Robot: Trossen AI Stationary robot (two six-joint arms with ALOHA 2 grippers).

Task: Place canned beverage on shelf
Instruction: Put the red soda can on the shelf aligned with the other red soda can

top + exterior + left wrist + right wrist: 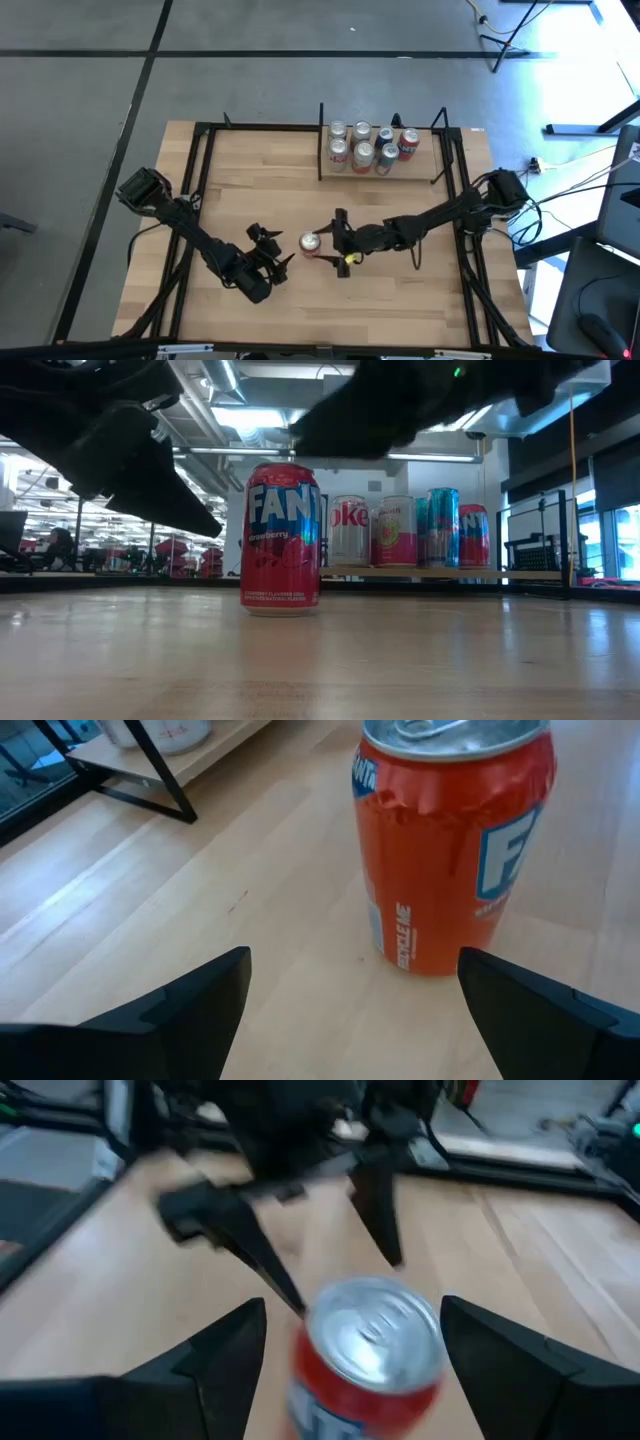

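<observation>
Red can (311,243) upright on desk (420,290), not yet gripped. Your right hand (331,243) spread above can; left hand (277,254) spread beside can. Shelf (420,165) placement remains.

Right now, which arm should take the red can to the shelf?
Right, probably. The right gripper is open beside the red can and on the shelf side; the left gripper, also open, sits farther away.

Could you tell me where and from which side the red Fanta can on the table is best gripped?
Grip the red Fanta can across the middle of its straight round body, fingers level on opposite sides. It stands upright and alone on the tabletop, so the wall is free all round. The right gripper is open above the can, so it seems best placed.
</observation>
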